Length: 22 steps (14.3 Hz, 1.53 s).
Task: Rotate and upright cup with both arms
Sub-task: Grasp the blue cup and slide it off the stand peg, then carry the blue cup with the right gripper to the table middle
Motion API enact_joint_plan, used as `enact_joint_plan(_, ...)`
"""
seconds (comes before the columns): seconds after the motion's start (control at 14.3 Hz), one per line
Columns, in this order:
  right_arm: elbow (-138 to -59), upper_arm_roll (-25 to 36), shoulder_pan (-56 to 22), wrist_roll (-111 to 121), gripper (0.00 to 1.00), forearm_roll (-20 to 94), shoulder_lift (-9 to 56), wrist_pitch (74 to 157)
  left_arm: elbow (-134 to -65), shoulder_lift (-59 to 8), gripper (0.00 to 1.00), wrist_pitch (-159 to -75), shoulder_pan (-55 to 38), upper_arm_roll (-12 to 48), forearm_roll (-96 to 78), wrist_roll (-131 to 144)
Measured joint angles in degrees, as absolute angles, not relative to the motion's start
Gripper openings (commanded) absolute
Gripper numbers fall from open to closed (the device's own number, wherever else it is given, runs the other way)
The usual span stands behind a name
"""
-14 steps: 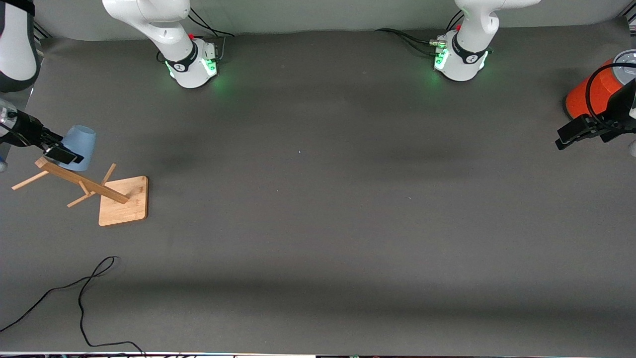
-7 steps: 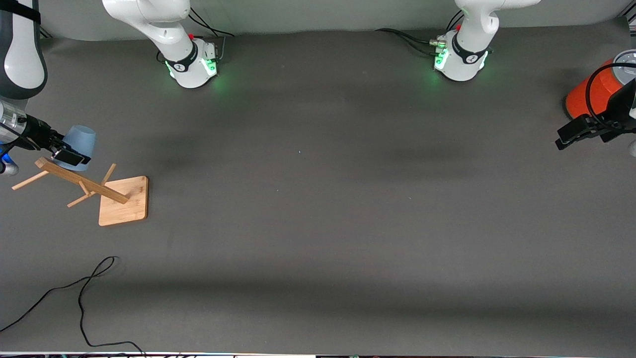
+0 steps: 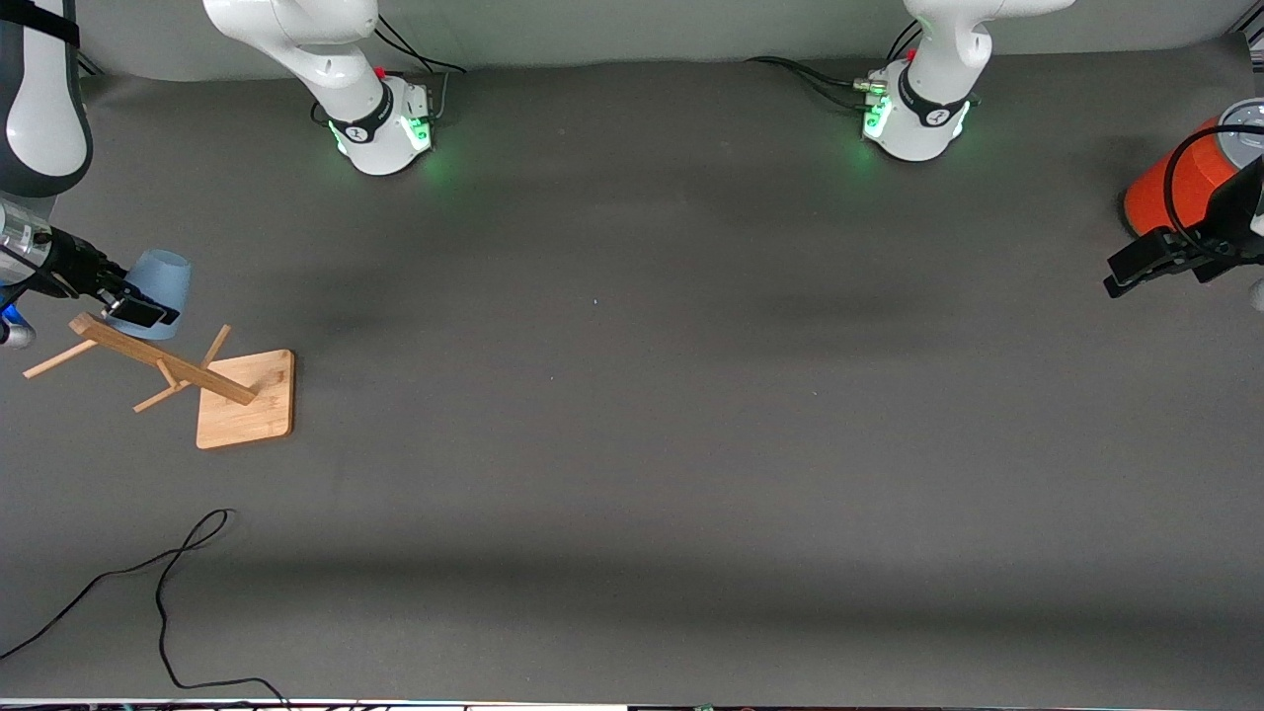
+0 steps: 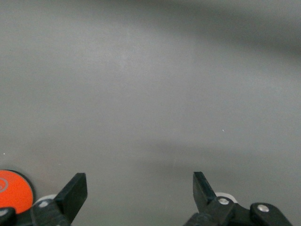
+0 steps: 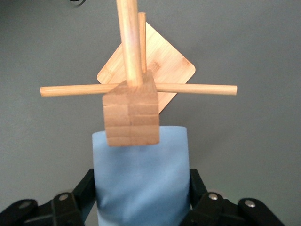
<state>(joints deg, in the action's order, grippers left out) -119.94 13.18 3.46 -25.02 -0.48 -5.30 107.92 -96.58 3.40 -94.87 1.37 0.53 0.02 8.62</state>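
Note:
The pale blue cup is held in my right gripper at the right arm's end of the table, just above the top end of the tilted wooden rack. In the right wrist view the black fingers press both sides of the cup, and the rack's top block covers the cup's end. My left gripper is open and empty over the bare mat beside the orange can, at the left arm's end. Its jaws stand wide apart in the left wrist view.
The rack's square wooden base stands on the mat, with pegs sticking out sideways. A large orange-red can with a grey lid stands at the left arm's end and shows in the left wrist view. A black cable lies near the front edge.
My right gripper has shifted slightly with the cup, a little down, toward the rack's top. The left arm has not moved.

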Motion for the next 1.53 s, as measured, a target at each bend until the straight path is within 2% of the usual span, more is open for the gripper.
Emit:
enact_joint_plan(0.35,-119.58,13.07,2.77,-27.63,0.42,-0.19,-7.52,103.34,-96.57,3.40,1.00,-94.87,1.36,0.53,0.02,8.62)
enact_joint_plan(0.77,-119.11,12.48,-4.65,-41.33,0.42,-0.05,-16.90,93.06,-96.55,3.40,1.00,-94.88,1.36,0.55,0.02,8.62)
enact_joint_plan(1.05,-119.13,12.15,-15.88,-58.58,0.42,1.73,-20.64,90.04,-96.53,3.40,1.00,-94.88,1.36,0.55,0.02,8.62)
enact_joint_plan(1.26,-118.64,11.80,-27.23,-75.02,0.42,3.72,-20.62,91.14,-96.53,3.40,1.00,-94.88,1.36,0.54,0.02,8.62)
enact_joint_plan(1.4,-115.85,11.64,-35.33,-86.18,0.42,4.03,-18.09,93.40,-96.53,3.40,1.00,-94.88,1.36,0.53,0.02,8.62)
enact_joint_plan(1.53,-110.36,11.56,-41.95,-95.91,0.42,4.52,-12.47,95.08,-96.52,3.39,1.00,-94.88,1.36,0.53,0.02,8.62)
